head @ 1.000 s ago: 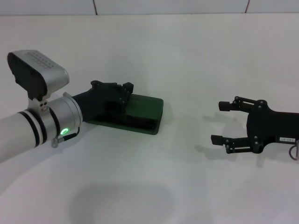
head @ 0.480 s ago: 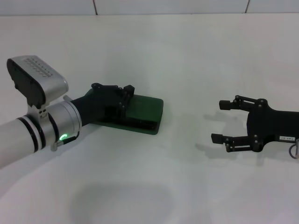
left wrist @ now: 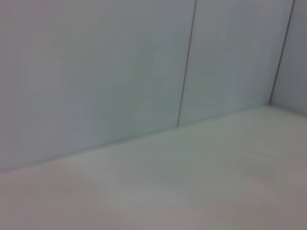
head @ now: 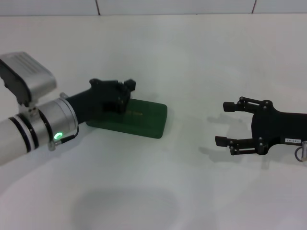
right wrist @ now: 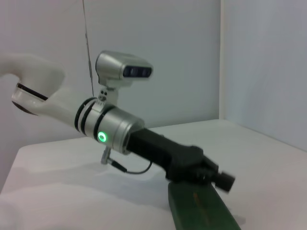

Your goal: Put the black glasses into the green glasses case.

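The green glasses case (head: 136, 116) is shown lying closed and flat on the white surface (head: 192, 62), at about nine o'clock from the middle of the head view, its lid bearing small gold lettering. The left claw (head: 125, 91) is seen over the ten-o'clock end of the lid, hovering or only just touching; its fingers are pressed together, though the dark mechanism merges with the case. In the right wrist view the same claw (right wrist: 218, 178) is seen poised just over the far end of the case (right wrist: 199, 211), and actual contact cannot be confirmed. The right claw (head: 228, 123) is held low above the surface at three o'clock, well apart from the case, its fingers spread and nothing between them.

The black glasses are not visible in any view. As the lid is down and nothing is carried by either claw, the glasses are judged to be already enclosed, and the step in hand to be the closing or releasing of the lid. The next move is judged to call for a straight lift of the left claw clear of the lid, so that the case is not dragged or reopened.
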### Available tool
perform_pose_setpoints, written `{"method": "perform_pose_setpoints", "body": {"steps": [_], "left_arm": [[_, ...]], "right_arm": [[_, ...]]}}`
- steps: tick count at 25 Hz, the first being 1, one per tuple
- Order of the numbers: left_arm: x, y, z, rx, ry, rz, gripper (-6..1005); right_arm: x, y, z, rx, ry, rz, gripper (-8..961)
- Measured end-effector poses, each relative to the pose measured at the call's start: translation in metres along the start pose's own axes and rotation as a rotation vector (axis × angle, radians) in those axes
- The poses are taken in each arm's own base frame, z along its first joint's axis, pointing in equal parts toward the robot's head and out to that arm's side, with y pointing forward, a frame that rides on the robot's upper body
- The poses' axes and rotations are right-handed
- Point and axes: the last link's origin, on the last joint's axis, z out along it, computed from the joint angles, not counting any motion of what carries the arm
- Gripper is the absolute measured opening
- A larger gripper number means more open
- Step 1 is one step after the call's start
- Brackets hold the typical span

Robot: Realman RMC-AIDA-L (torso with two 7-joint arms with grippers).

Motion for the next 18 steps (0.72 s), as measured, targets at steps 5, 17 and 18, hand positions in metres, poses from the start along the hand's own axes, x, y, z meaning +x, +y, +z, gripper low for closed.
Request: {"method": "perform_pose_setpoints", "body": {"steps": [5, 17, 18], "left_arm": [[0.027, -0.004, -0.011, -0.089, 0.124, -0.07, 11], [0.049, -0.016, -0.051, -0.369, 0.028, 0.066, 14], [0.043, -0.015, -0.054, -0.374, -0.009, 0.09, 15]], "right_arm": [[-0.002, -0.001, 0.0, 0.008, -0.012, 0.001, 889], [-0.003, 0.001, -0.006, 0.018, -0.05, 0.006, 889], [-0.002, 0.003, -0.008, 0.015, -0.05, 0.005, 889]]}}
